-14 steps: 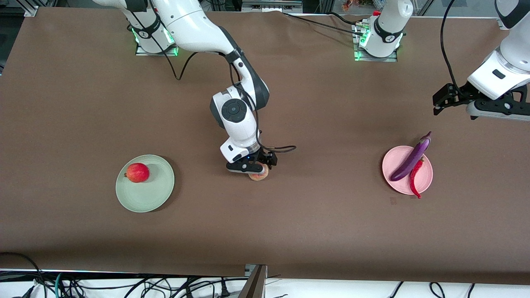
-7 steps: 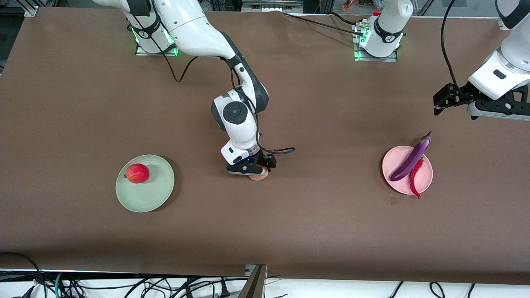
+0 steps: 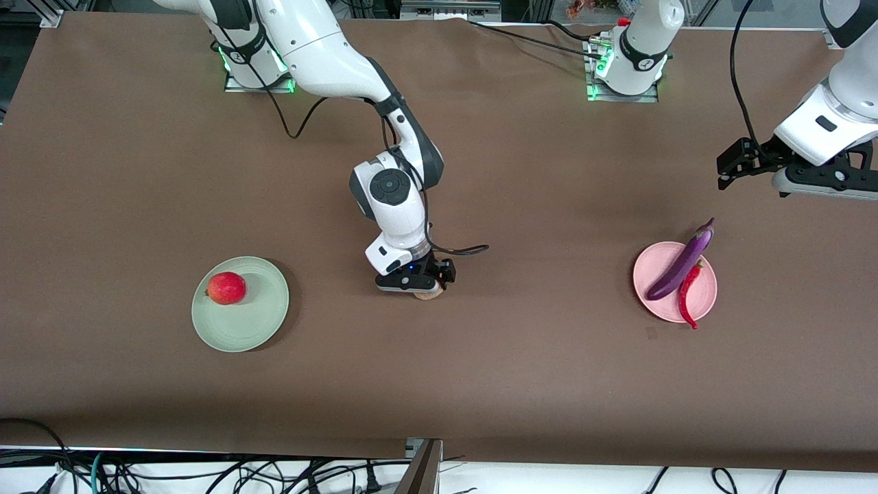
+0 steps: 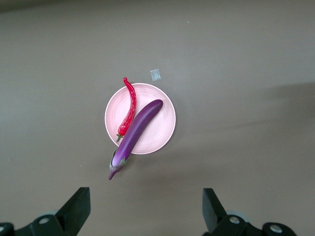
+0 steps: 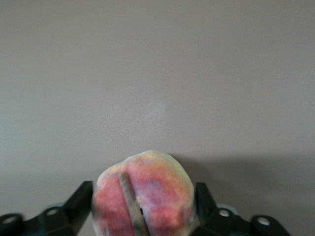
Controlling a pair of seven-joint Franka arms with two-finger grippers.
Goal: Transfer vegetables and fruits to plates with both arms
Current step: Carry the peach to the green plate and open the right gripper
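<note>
A yellowish-pink peach (image 3: 431, 296) sits on the brown table near its middle. My right gripper (image 3: 417, 287) is down over it, and in the right wrist view its fingers (image 5: 84, 199) stand on both sides of the peach (image 5: 147, 189). The red apple (image 3: 226, 287) lies on the mint green plate (image 3: 254, 329) toward the right arm's end. The purple eggplant (image 3: 679, 261) and the red chili (image 3: 688, 295) lie on the pink plate (image 3: 648, 267) toward the left arm's end. My left gripper (image 3: 823, 189) waits open and empty high above the table by that plate (image 4: 162, 135).
A small pale square mark (image 3: 650, 333) lies on the table just nearer the front camera than the pink plate. Cables hang along the table's front edge (image 3: 206, 473). A cable loops out from the right wrist (image 3: 470, 248).
My right gripper has sunk lower around the peach, which now shows less beneath it. The left arm and both plates have not moved.
</note>
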